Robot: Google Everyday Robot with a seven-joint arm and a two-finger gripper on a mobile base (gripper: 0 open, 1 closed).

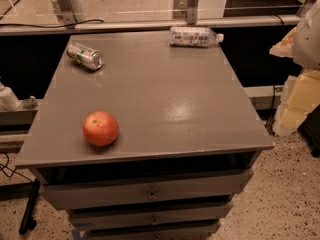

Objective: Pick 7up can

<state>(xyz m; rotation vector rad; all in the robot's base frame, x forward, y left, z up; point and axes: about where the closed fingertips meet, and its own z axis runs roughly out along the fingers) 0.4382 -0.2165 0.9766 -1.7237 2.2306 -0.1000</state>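
Note:
The 7up can (85, 56) lies on its side at the back left of the grey tabletop (165, 99). It is silvery with green markings, and its shiny end faces front right. My gripper is partly in view. Its white rounded housing shows at the right edge, far from the can.
An orange fruit (100, 128) sits near the front left edge of the tabletop. A clear plastic bottle with a white label (194, 36) lies on its side at the back edge. Drawers (150, 194) are below the tabletop. The pale yellow pieces (295, 104) to the right are my open gripper's fingers.

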